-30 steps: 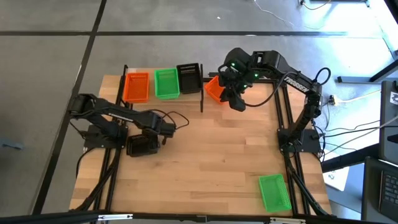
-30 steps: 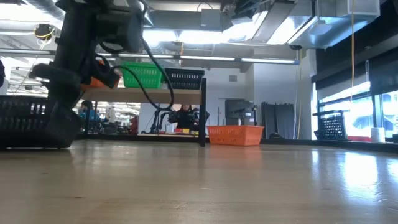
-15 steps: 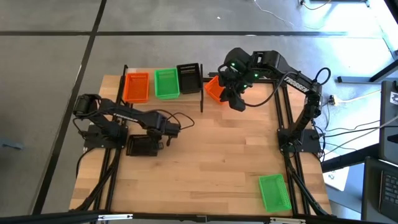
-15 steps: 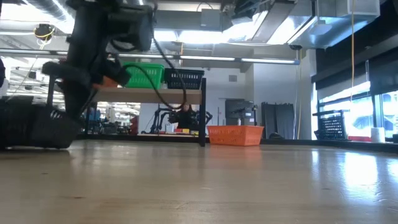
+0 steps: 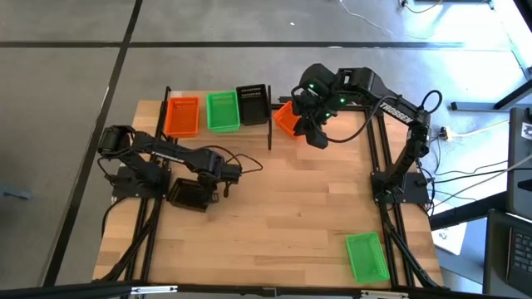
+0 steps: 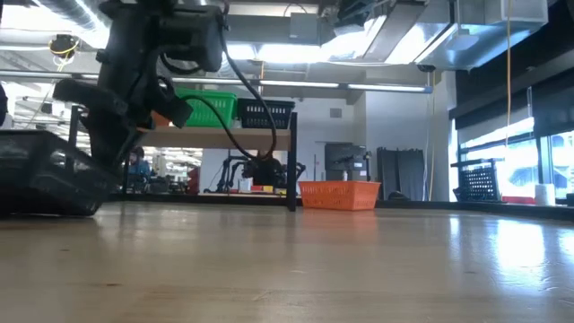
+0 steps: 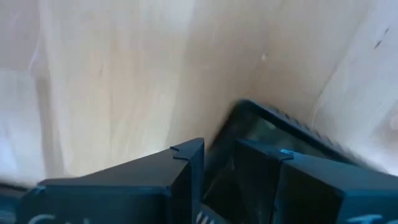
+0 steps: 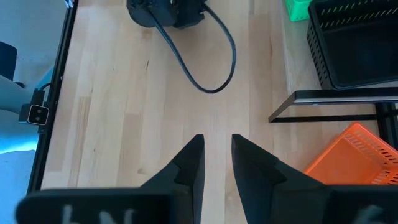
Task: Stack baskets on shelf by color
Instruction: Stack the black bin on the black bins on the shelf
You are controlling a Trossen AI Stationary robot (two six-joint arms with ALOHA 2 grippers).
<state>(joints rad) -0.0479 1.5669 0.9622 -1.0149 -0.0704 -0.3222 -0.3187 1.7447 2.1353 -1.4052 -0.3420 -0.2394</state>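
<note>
High view, shelf: the shelf [image 5: 268, 126] stood at the far edge of the table and carried an orange basket on the shelf [image 5: 182, 115], a green basket on the shelf [image 5: 222, 110] and a black basket on the shelf [image 5: 252, 103] in a row.
High view, left arm: the left gripper [image 5: 208, 184] sat at the right-hand end of the loose black basket [image 5: 189, 195], whose long axis ran roughly across the table; this arm was much the nearer to it.
High view, right arm: the right gripper [image 5: 314, 131] hung just beside the loose orange basket [image 5: 287, 118], which lay on the table outside the shelf's right upright; a loose green basket [image 5: 366, 256] lay well apart at the near right corner.
Low view: the loose black basket [image 6: 49, 184] was tilted, one end raised off the table under the left arm, a tilt the high view did not reveal. The loose orange basket [image 6: 339, 194] rested flat beyond the shelf's upright.
Left wrist view: the left gripper [image 7: 233, 171] had its fingers [image 7: 180, 180] narrowly apart and pinching the wall of the loose black basket [image 7: 273, 134], a hold the overhead picture left unclear.
Right wrist view: the right gripper [image 8: 216, 158] stood narrowly spread and empty; the loose orange basket [image 8: 354, 155] lay off to one side of it, not between the fingers.
</note>
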